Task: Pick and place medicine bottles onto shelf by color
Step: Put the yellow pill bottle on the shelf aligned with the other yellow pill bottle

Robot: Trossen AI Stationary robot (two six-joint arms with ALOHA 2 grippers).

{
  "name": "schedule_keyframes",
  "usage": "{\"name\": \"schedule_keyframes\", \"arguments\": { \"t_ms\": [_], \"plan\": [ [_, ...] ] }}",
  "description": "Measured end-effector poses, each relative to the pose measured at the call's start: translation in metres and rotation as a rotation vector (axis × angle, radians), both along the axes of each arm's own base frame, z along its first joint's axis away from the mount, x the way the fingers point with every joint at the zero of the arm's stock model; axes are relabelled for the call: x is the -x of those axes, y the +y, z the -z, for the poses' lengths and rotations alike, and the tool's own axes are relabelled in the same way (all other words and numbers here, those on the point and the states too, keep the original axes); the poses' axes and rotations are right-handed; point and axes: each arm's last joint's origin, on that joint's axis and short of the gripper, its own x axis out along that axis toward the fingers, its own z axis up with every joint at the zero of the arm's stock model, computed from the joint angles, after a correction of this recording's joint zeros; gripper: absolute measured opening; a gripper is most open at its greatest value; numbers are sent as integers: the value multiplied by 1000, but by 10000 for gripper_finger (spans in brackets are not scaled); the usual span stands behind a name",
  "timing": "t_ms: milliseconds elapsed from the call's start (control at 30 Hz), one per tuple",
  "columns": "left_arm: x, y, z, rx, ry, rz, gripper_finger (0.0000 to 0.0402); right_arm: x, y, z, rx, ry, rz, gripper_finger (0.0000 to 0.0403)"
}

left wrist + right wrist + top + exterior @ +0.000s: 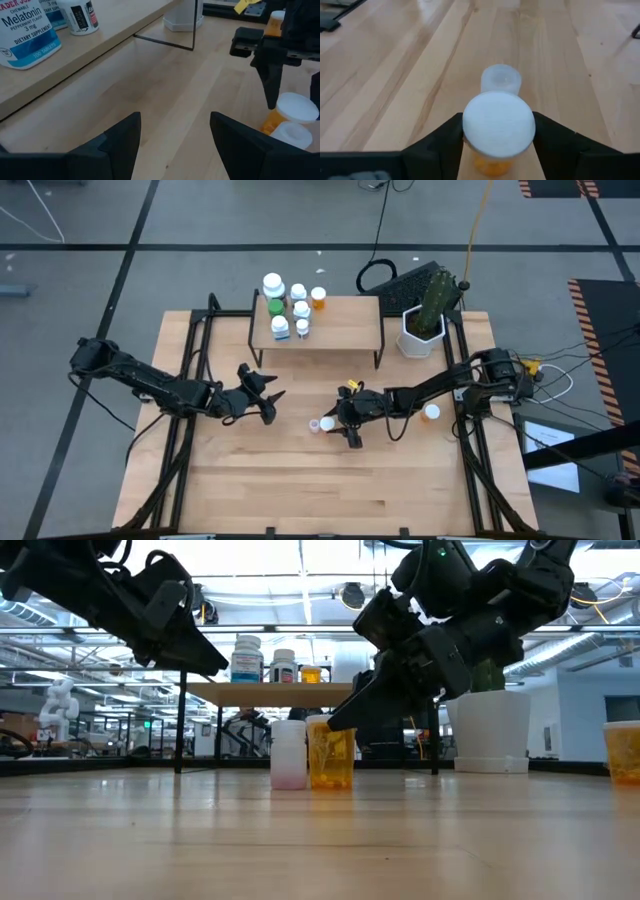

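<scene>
An orange medicine bottle with a white cap (pixel 498 125) stands upright on the table; it also shows in the high view (pixel 327 423) and the low view (pixel 332 756). A small white bottle (pixel 288 754) stands right beside it. My right gripper (pixel 498 142) is open, with one finger on either side of the orange bottle. My left gripper (pixel 270 402) is open and empty, to the left of both bottles. Several bottles stand on the shelf (pixel 340 332). Another orange bottle (pixel 432 412) stands on the table at the right. My right gripper's fingers (pixel 445 137) stand level on both sides of the orange bottle's upper part (pixel 492 162), just under the cap. The cap hides their inner edges, so I cannot tell whether they touch it. The bottle stands on the table.
A white pot with a cactus (pixel 425 330) stands right of the shelf. The shelf's thin black legs (pixel 194 25) rise from the table in front of my left gripper. Bare wood lies toward the table's near edge (pixel 320 490).
</scene>
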Motion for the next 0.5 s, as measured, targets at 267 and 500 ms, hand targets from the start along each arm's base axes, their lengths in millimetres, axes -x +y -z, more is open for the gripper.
{"name": "schedule_keyframes", "arguments": {
  "t_ms": [267, 500],
  "plan": [
    [0, 0, -1, 0, -7, -1, 241, 7, -13, -55, 37, -118, -14, 218],
    [-2, 6, -1, 6, -20, -31, 241, 17, -65, -132, 144, -208, 115, 205]
  ]
}}
